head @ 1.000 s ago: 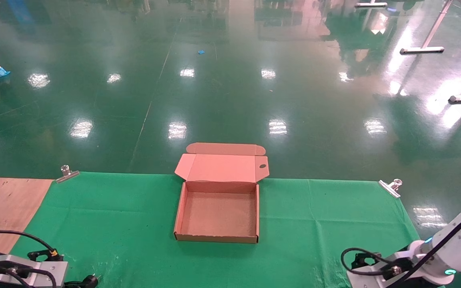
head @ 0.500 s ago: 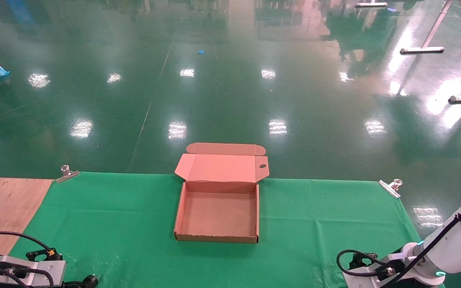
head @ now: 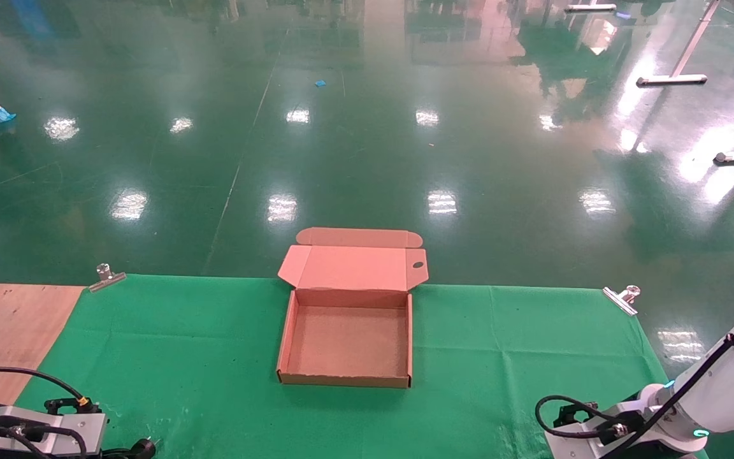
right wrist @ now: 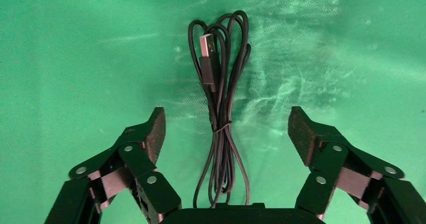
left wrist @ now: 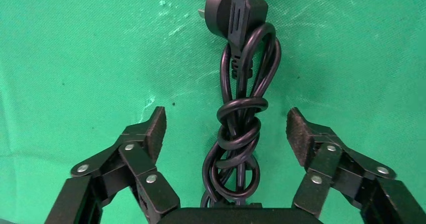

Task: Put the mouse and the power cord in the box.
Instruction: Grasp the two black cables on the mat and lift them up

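Right arm shifted leftward; both tools (left wrist: 225,133) (right wrist: 224,133) gape over one power cord (left wrist: 238,128), one cable (right wrist: 221,108).

Black cords and brown cardboard on green cloth

The power cord (left wrist: 240,118) and its plug are black, like the thinner cable (right wrist: 221,108); the box (head: 346,338) is plain brown; the cloth (head: 169,344) is bright green beside bare tan wood (head: 4,325); the floor (head: 354,140) is glossy dark green.
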Motion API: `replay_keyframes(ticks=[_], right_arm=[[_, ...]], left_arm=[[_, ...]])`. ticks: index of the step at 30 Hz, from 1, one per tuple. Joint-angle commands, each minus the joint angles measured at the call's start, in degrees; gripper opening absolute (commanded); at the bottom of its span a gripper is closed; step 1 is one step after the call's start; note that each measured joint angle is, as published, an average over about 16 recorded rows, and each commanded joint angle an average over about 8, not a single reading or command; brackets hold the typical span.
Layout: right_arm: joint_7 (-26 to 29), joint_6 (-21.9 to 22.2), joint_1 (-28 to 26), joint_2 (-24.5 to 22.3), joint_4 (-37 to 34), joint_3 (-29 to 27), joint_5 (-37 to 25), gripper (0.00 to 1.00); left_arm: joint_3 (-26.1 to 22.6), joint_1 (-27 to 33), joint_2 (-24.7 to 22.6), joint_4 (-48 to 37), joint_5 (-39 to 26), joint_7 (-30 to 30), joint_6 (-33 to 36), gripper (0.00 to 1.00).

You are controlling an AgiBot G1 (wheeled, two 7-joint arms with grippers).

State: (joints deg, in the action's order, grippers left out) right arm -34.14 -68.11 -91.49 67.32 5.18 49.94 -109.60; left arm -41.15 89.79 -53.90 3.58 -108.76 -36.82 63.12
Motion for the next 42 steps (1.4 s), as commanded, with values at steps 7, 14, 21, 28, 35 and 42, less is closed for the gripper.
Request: replay_keyframes(ticks=[7,14,21,28,35,42], right_arm=[[-1.1,0.2,-0.5,0.5,-1.9,-0.1,0.1,0.00],[-1.6,0.3,-0.7,0.8,-2.9,-0.1,0.1,0.00],[-2.0,0.1,-0.9,1.0,-3.6,-0.1,0.2,0.00],[-2.5,-1.0,-1.8,0.8,-3.9,-0.4,0.6,0.00],[-3.5,-4.0,-4.9,-0.4,-3.4,-1.2,1.7,0.00],[-4.4,-8.6,-10.4,-1.9,-1.9,-2.3,3.3,0.00]], left_arm=[[0.1,0.4,0.0,-1.4,0.1,-0.7,-0.3,0.00],[0.2,0.7,0.3,-2.2,0.2,-0.9,-0.7,0.00],[0.2,0.9,0.5,-2.6,0.2,-1.5,-0.5,0.00],[0.2,1.2,0.9,-2.7,0.3,-2.2,0.2,0.00],[0.1,4.0,1.8,-1.7,0.1,-3.3,2.6,0.00],[-0.1,9.2,1.9,0.9,-0.2,-4.3,7.2,0.00]])
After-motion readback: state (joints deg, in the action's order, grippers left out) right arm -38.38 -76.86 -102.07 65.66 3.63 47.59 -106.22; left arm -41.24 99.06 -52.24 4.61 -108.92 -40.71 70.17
